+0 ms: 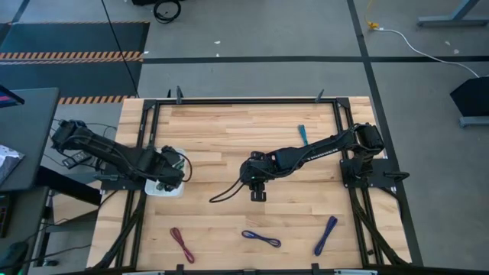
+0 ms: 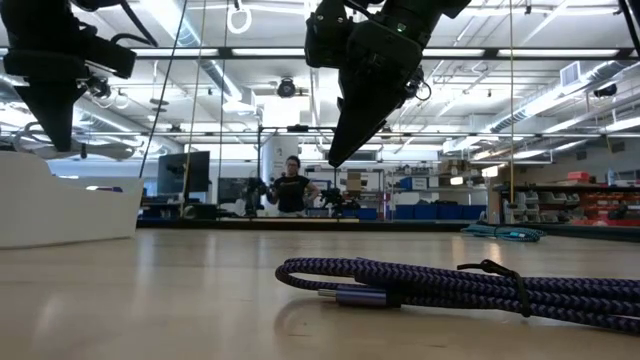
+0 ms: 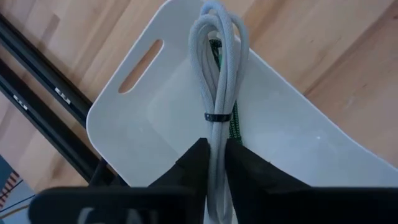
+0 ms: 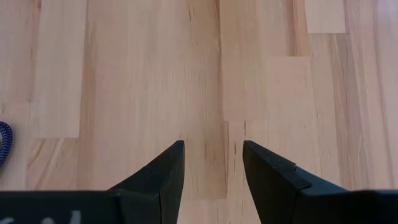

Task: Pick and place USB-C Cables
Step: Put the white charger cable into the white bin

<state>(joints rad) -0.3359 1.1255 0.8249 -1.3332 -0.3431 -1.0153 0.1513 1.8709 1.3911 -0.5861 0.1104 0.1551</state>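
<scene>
A white tray [image 1: 153, 189] [image 3: 155, 106] stands at the table's left. In it lie a green cable [image 3: 234, 126] and, over it, a silver-white cable bundle [image 3: 217, 56]. My left gripper [image 1: 170, 177] [image 3: 215, 158] hangs over the tray, shut on the silver-white bundle. My right gripper [image 1: 258, 192] [image 4: 212, 163] stands open above bare wood at mid-table, touching nothing. Flat on the table lie a teal cable [image 1: 302, 134], a dark red one [image 1: 182, 244], a blue one [image 1: 261, 238] and a purple one [image 1: 325, 234]. My left gripper pinches the silver-white bundle between its two fingers [image 3: 189, 163], on the part just short of its black tie [image 3: 214, 116]. The fingers come steeply from above. The bundle runs out ahead of them; its far loop end [image 3: 214, 15] reaches the tray's rim, over the green cable.
Black frame rails [image 1: 142, 137] run along the table's left and right sides, one close beside the tray. A long thin black wire [image 1: 223, 195] on my right arm loops in the air beside its gripper. Open wood lies between the tray and the near cables.
</scene>
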